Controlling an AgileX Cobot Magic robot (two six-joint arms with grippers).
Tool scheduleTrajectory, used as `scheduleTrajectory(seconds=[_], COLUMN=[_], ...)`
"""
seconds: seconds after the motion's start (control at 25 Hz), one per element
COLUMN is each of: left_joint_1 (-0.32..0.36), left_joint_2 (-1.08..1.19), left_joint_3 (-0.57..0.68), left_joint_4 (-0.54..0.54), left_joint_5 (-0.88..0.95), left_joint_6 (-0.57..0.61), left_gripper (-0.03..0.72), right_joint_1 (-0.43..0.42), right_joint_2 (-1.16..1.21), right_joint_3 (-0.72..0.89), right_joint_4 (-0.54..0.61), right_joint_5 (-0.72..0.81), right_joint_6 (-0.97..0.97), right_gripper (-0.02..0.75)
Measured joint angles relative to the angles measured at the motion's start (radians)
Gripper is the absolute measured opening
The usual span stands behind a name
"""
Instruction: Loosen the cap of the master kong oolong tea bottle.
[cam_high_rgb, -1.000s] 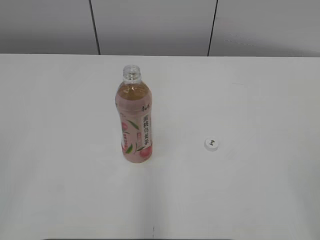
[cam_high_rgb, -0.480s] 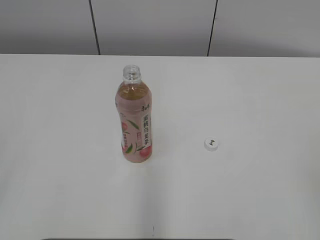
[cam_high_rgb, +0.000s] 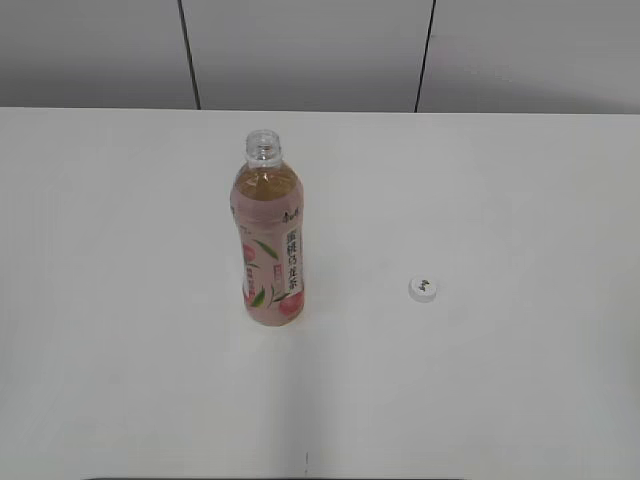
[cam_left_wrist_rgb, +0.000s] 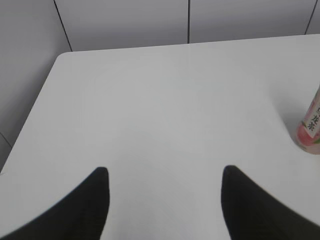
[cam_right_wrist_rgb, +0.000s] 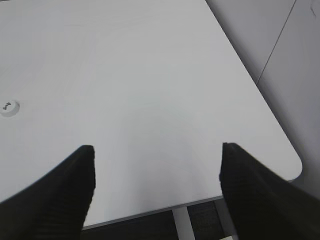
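Observation:
The master kong oolong tea bottle (cam_high_rgb: 268, 240) stands upright on the white table (cam_high_rgb: 500, 200), left of the middle, with its neck open and no cap on it. Its base shows at the right edge of the left wrist view (cam_left_wrist_rgb: 311, 131). The white cap (cam_high_rgb: 423, 289) lies flat on the table to the right of the bottle; it also shows at the left edge of the right wrist view (cam_right_wrist_rgb: 9, 107). My left gripper (cam_left_wrist_rgb: 164, 172) is open and empty over bare table, well left of the bottle. My right gripper (cam_right_wrist_rgb: 156, 150) is open and empty above the table's near right edge. Neither gripper shows in the exterior view.
A grey panelled wall (cam_high_rgb: 310, 50) runs behind the table. The table's rounded far left corner (cam_left_wrist_rgb: 62, 54) shows in the left wrist view, and its rounded right corner (cam_right_wrist_rgb: 295, 167) with dark floor below shows in the right wrist view.

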Motion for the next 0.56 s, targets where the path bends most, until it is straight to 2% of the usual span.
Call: scheduleTrajectory(seconds=[0.56], left_joint_1=[0.000], left_joint_2=[0.000], left_joint_3=[0.000], left_joint_4=[0.000], left_joint_5=[0.000], left_joint_6=[0.001], left_gripper=[0.431], right_joint_1=[-0.001], right_joint_2=[0.000], right_joint_3=[0.000], right_joint_4=[0.000], right_joint_5=[0.000], right_joint_6=[0.000], right_gripper=[0.587])
